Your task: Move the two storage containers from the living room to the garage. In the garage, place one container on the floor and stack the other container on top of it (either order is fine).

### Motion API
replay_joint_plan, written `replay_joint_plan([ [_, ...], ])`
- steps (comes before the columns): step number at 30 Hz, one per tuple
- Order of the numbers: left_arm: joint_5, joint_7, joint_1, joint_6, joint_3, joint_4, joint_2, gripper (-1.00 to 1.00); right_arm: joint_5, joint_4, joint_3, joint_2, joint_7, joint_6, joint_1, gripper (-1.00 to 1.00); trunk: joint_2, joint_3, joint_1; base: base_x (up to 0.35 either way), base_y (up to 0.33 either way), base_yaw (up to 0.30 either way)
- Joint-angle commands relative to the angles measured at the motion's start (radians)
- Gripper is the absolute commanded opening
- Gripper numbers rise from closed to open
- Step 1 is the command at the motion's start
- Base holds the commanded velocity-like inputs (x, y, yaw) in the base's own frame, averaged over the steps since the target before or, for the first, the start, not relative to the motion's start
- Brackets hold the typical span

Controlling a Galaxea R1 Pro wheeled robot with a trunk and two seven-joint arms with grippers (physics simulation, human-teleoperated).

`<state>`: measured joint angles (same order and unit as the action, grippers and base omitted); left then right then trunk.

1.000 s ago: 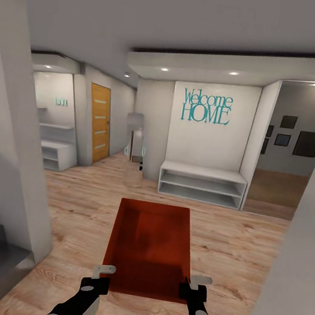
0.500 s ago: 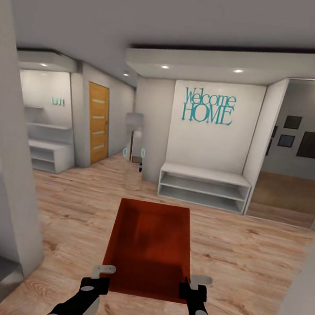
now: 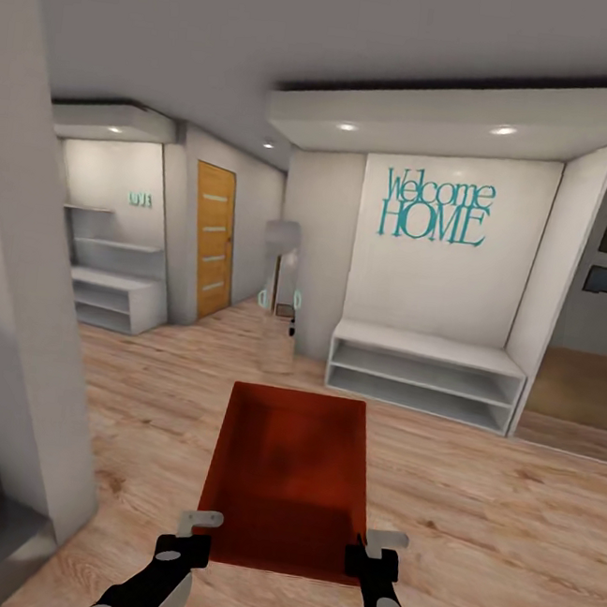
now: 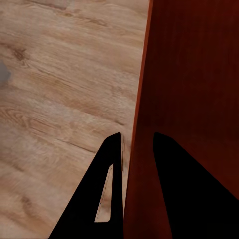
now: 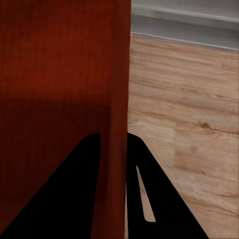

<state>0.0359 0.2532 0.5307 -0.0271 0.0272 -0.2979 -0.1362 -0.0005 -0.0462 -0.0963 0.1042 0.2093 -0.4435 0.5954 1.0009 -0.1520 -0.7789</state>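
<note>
Container (image 3: pixel 288 476) hangs level before us over the wood-plank floor (image 3: pixel 468 511), our left gripper (image 3: pixel 190 538) and right gripper (image 3: pixel 378 555) each pinching a side wall, so we should roll smoothly, keeping both pinches even.

Both forearms: glossy black shells with pale grey panels along the sides. Left claw (image 3: pixel 198 539): black blocky body, light grey flat finger projecting forward. Right claw (image 3: pixel 373 555): same build, black block, grey finger. In the wrist views the fingers (image 4: pixel 110 189) read as solid black wedges; outer ones have a narrow slot.
</note>
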Motion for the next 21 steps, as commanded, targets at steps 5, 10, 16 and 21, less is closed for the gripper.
replay_joint_plan([
  [5, 0.025, 0.004, 0.0, -0.004, 0.016, 0.003, 0.0, -1.0, 0.006, -0.043, -0.003, 0.0, 0.006, -0.008, 0.001, -1.0, 0.001, -0.002, -0.001, 0.322, 0.0, 0.086],
  [10, 0.025, 0.004, 0.0, -0.004, 0.016, 0.003, 0.0, -1.0, 0.007, -0.043, -0.003, 0.001, 0.007, -0.009, 0.001, -1.0, 0.001, -0.002, -0.001, 0.322, 0.0, 0.014],
  [16, 0.025, 0.004, 0.0, -0.004, 0.016, 0.003, 0.0, -1.0, 0.004, -0.043, -0.003, 0.0, 0.007, -0.008, 0.001, -1.0, 0.001, -0.002, -0.001, 0.322, 0.0, 0.084],
  [21, 0.025, 0.004, 0.0, -0.004, 0.016, 0.003, 0.0, -1.0, 0.004, -0.043, -0.003, 0.0, 0.007, -0.007, 0.001, -1.0, 0.001, -0.002, -0.001, 0.322, 0.0, 0.199],
])
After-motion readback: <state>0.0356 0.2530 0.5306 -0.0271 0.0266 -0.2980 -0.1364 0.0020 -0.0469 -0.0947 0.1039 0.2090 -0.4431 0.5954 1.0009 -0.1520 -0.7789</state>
